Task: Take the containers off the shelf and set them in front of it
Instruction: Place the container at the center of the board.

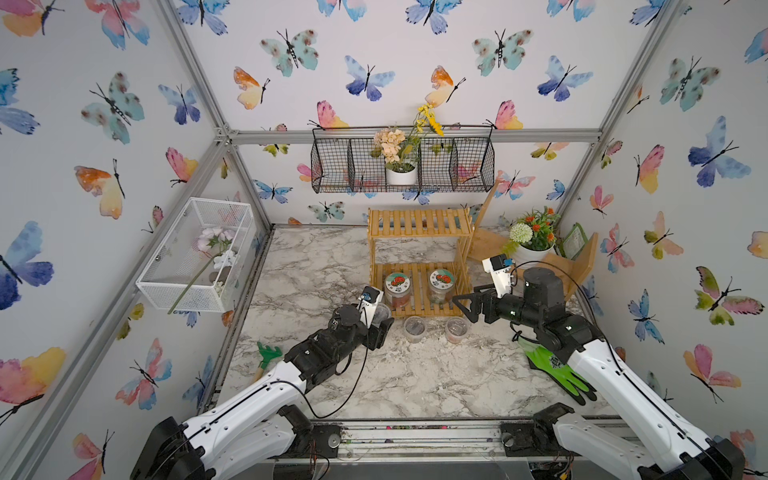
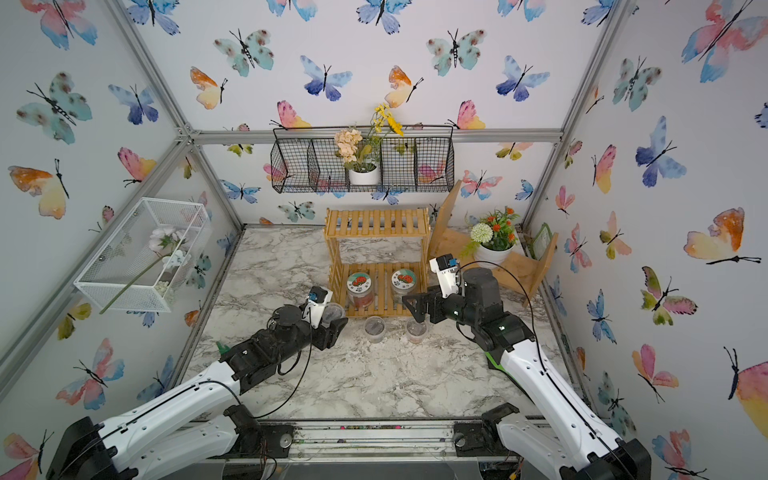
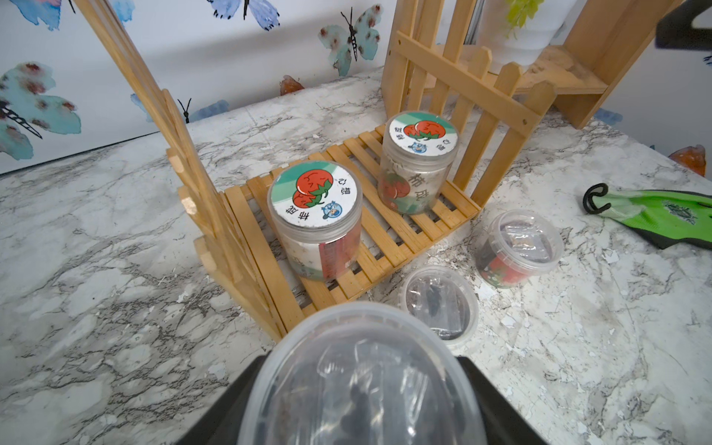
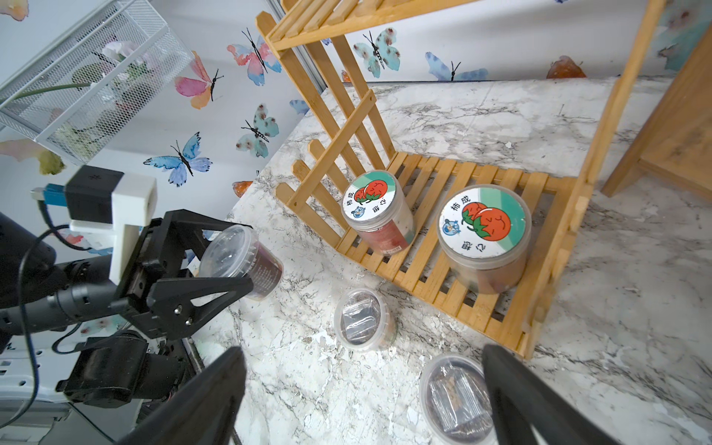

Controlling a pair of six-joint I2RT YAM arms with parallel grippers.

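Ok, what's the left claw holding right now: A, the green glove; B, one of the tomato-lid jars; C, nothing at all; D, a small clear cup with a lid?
D: the left claw is closed on a small clear cup, while both tomato-lid jars stand on the shelf, on its lower tier.

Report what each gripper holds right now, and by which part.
The left gripper holds a small clear lidded cup by its sides, just under the lid. The right gripper is open, holding nothing.
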